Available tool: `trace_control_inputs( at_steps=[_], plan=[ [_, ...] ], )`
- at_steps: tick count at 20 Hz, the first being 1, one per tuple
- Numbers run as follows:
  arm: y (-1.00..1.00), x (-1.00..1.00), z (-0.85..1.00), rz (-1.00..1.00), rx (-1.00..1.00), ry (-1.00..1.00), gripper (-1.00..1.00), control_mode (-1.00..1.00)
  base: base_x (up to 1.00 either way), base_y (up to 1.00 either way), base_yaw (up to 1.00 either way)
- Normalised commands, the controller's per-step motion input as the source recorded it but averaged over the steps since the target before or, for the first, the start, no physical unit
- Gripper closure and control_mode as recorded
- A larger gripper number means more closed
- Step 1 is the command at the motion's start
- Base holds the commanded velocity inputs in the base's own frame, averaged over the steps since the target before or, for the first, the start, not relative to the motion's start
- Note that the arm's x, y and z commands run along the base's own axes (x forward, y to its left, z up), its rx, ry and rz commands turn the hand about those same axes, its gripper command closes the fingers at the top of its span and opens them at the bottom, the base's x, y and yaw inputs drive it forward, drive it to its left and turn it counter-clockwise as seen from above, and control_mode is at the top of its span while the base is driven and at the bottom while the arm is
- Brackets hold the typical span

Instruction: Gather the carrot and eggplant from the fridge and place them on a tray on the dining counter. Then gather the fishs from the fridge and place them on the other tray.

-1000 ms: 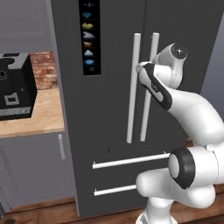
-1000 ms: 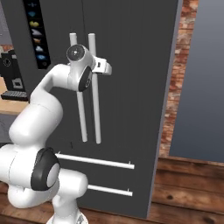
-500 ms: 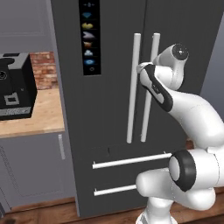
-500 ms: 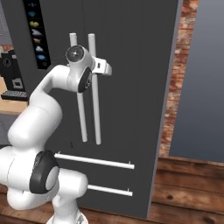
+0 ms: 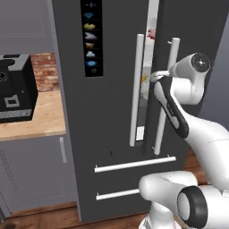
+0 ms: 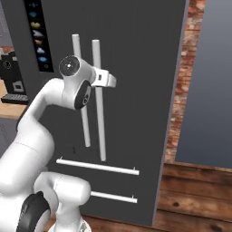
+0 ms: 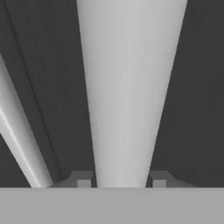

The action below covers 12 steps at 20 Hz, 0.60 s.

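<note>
**Op A:** What's my claw (image 7: 121, 183) doing?

**Op B:** From the hand view, its two dark fingertips (image 7: 83, 180) sit tight on either side of a pale vertical bar, so I have it narrowed and clamped on the right door handle (image 5: 164, 96) of the fridge (image 5: 112, 134). In the right base view the white hand meets that same handle partway up.

**Op A:** Is the door shut?

**Op B:** No. In the left base view I see a bright slit between the two doors, with a bit of lit interior showing, some red near the top and a small orange speck lower down. I can't tell what those are.

**Op A:** Give me a count.

**Op B:** Two long upright handles, counting the left door handle (image 5: 136, 89). Two horizontal drawer bars (image 5: 134, 164) below them. One black icon panel (image 5: 91, 38) on the left door. One black appliance (image 5: 15, 87) on the wooden surface (image 5: 31, 120) left of the fridge.
</note>
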Motion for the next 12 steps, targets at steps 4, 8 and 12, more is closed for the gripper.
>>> trace_control_inputs(
  at_steps=[4, 8, 12],
  plan=[
    [-0.24, -1.00, 0.48, -0.12, 0.00, 0.00, 1.00, -1.00, 0.00, 0.00, 0.00],
    [-0.30, -0.98, 0.50, -0.16, 0.00, 0.00, 1.00, -1.00, 0.00, 0.00, 0.00],
    [-0.34, -0.99, 0.50, -0.15, 0.00, -0.01, 1.00, -1.00, 0.00, 0.00, 0.00]
  ],
)
